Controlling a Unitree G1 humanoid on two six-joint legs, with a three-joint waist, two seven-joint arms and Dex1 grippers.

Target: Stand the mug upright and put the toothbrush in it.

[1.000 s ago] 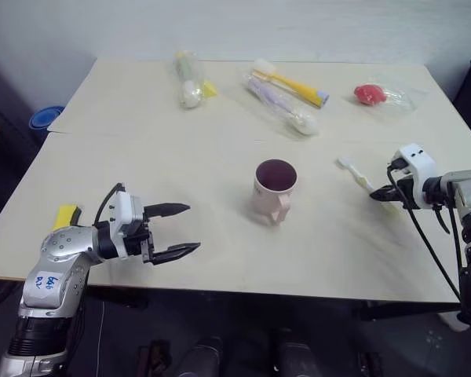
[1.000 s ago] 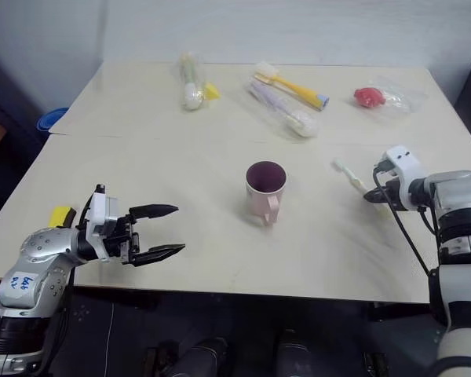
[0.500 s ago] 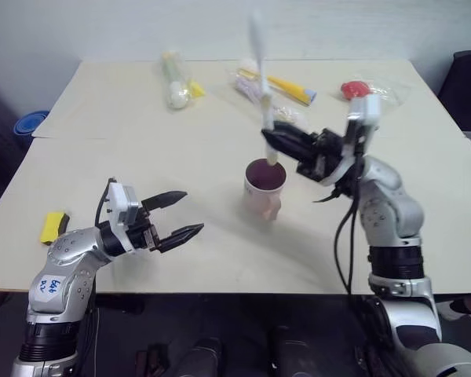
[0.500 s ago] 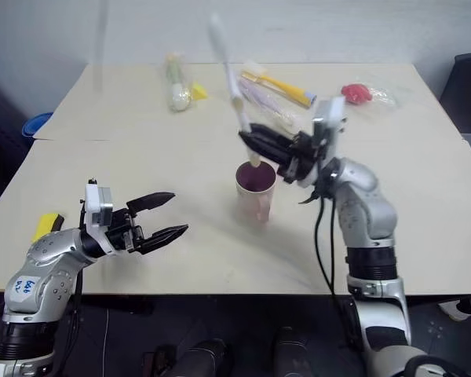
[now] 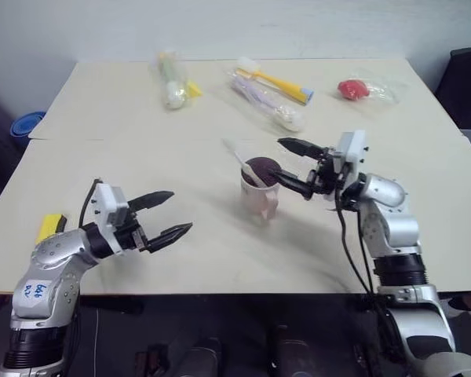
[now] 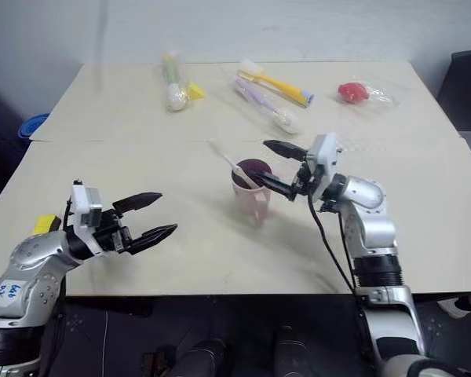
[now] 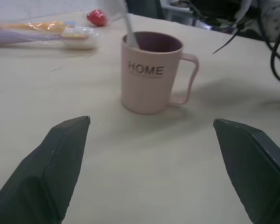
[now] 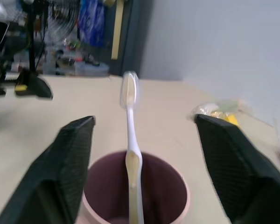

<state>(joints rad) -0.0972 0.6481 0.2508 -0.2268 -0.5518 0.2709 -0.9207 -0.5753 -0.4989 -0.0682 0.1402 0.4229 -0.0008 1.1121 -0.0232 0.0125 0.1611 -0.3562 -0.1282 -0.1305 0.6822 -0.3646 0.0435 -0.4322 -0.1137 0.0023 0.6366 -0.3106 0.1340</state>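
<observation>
One toothbrush [image 5: 237, 155] is now leaning in the one upright mug [image 5: 260, 190], freed from the right gripper [image 5: 286, 163], whose jaws are gaping empty. Two grippers are showing; the left gripper [image 5: 169, 214] is hovering wide open, holding nothing.

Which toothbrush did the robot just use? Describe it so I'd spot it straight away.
Start at the pale table and find the pink mug printed "HOME" standing upright near its middle, beside the right pincer. The toothbrush leans inside that mug, head sticking out. It is thin, plain white and unwrapped, unlike the yellow toothbrush and the wrapped purple toothbrush at the far edge.
</observation>
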